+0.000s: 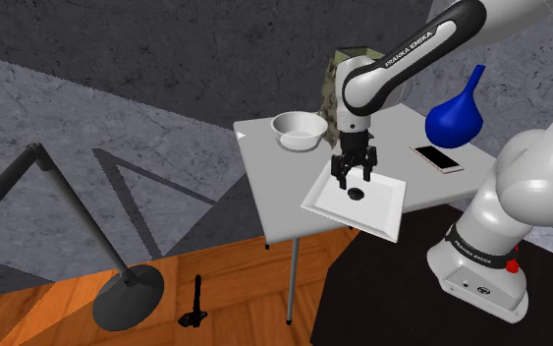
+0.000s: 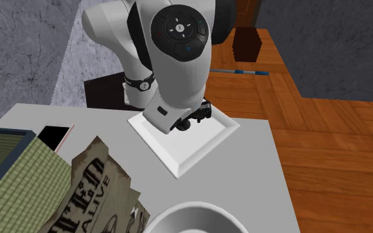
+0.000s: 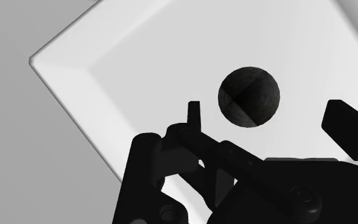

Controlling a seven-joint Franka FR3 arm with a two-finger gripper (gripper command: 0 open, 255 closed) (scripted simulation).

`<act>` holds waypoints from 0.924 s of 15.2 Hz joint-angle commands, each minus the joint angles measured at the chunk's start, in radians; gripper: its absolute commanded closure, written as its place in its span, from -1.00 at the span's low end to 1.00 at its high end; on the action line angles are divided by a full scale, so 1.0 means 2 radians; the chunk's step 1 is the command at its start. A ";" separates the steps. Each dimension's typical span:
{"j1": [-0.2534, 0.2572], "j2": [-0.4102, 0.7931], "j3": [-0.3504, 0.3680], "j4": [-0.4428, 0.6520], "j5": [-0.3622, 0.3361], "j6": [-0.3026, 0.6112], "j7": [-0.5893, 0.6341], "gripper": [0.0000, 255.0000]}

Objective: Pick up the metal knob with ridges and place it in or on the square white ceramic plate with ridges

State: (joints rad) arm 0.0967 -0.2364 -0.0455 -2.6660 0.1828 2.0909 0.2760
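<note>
One dark knob [image 3: 248, 97] on square white plate [image 3: 139, 76], plain in wrist view, claw [image 1: 356, 181] apart above it

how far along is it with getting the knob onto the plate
Done: the dark knob lies on the square white plate. In hand: nothing; the gripper hovers open above it, not touching. Left: probably only pulling the arm away.

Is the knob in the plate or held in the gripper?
In the plate: the knob lies on its floor, clear of the open gripper.
</note>
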 commanded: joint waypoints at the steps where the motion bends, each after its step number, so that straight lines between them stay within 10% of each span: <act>1: 0.000 0.000 0.000 0.000 0.000 0.000 0.000 -1.00; 14: -0.007 -0.022 -0.006 0.049 -0.013 -0.071 0.006 -1.00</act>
